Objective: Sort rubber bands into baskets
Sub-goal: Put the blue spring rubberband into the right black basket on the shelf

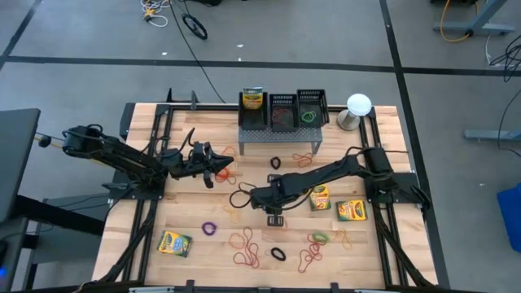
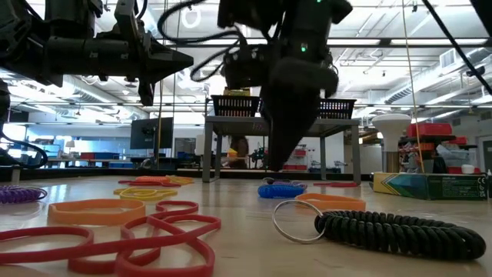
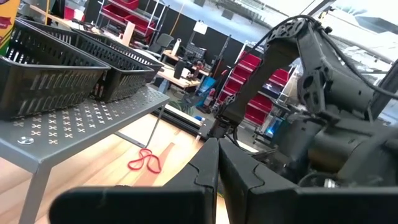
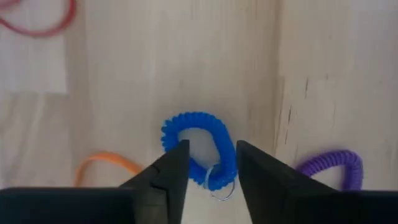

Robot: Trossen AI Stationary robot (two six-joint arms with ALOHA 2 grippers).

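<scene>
- Blue coil band (image 4: 198, 146): lain flat on the table, seen directly between and just beyond the jaws, long axis running away from them.
- Right gripper (image 4: 211, 163): held over the band, jaws parted, nothing clamped; nearer arm.
- Left gripper (image 1: 218, 168): jaws together, parked well apart.

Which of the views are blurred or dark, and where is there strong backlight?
Low view: the red bands nearest the lens are soft, and both arms show as dark silhouettes against the bright room. Left wrist view: the left hand is blurred. Right wrist view: evenly lit, the blue coil band is sharp between the right hand's fingers. High view: even light, no glare.
</scene>
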